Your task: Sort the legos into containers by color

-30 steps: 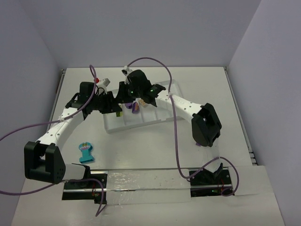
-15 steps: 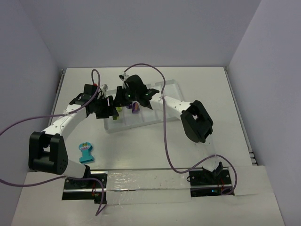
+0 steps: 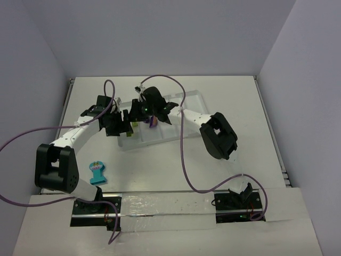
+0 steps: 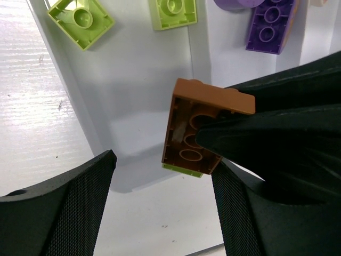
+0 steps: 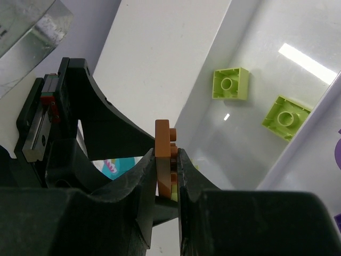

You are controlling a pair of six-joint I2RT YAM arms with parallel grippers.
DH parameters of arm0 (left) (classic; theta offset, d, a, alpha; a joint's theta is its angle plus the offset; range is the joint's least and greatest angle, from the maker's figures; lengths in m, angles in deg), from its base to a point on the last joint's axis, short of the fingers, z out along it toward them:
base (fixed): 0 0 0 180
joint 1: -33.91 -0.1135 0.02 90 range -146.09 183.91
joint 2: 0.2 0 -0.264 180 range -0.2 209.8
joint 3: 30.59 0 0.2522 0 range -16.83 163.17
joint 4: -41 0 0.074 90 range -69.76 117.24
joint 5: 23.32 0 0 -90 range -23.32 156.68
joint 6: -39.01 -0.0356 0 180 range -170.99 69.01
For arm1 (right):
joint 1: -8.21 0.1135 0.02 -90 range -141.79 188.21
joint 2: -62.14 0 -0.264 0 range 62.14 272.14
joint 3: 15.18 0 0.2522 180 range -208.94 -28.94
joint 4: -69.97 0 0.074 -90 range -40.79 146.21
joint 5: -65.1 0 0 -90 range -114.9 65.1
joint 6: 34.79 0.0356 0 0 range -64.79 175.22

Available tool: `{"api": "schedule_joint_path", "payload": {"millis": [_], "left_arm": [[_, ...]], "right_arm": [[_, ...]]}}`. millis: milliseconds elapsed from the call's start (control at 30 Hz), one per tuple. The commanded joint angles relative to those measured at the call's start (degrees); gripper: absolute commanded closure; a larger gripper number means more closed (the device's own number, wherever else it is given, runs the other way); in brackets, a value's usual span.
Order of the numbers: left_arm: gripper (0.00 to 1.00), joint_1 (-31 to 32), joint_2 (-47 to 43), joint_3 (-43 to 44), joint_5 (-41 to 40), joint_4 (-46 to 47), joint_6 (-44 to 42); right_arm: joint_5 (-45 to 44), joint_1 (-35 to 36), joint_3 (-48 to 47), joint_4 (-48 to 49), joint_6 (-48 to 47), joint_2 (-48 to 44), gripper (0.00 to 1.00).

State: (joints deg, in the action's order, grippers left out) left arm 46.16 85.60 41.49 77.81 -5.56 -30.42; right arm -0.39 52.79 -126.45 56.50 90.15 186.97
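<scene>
My right gripper point(image 5: 168, 160) is shut on an orange-brown lego point(image 5: 162, 154), holding it on edge over the near left end of the white tray point(image 3: 160, 140). A thin lime green piece point(image 4: 184, 169) clings under that brick point(image 4: 205, 125). The left gripper point(image 4: 162, 213) is open, its pads standing apart on either side below the brick without touching it. In the top view the two grippers meet, left gripper point(image 3: 123, 127) beside right gripper point(image 3: 137, 118). Two lime legos point(image 4: 81, 20) point(image 4: 173, 12) lie in the leftmost containers, and purple legos point(image 4: 269, 26) in a container further right.
A flat teal comb-like piece point(image 3: 97, 172) lies on the table near the left arm's base, outside the tray. Purple cables loop over both arms. The tray's low divider walls point(image 4: 194, 48) run between the compartments. Grey walls close in the table on three sides.
The left gripper has opened, letting go of the orange-brown lego, which stays in the shut right gripper. Both arms have drawn slightly left and down.
</scene>
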Motion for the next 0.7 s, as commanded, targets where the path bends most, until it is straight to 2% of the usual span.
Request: {"api": "schedule_joint_path", "payload": {"millis": [0,367,567,667], "left_arm": [[0.21,0.23,-3.06,1.85,2.59,2.92,0.41],[0.21,0.23,-9.53,-0.68,4.03,5.32,0.35],[0.32,0.23,-10.04,-0.76,4.42,5.99,0.43],[0.34,0.23,-10.04,-0.84,4.42,5.81,0.17]], "right_arm": [[4.66,-0.40,-1.22,7.75,6.16,-2.26,1.00],[11.37,-3.37,0.06,13.71,15.82,-4.61,1.00],[12.50,-3.71,1.27,16.14,18.41,-5.04,1.00],[14.23,-4.32,2.50,19.09,21.88,-4.78,1.00]]}}
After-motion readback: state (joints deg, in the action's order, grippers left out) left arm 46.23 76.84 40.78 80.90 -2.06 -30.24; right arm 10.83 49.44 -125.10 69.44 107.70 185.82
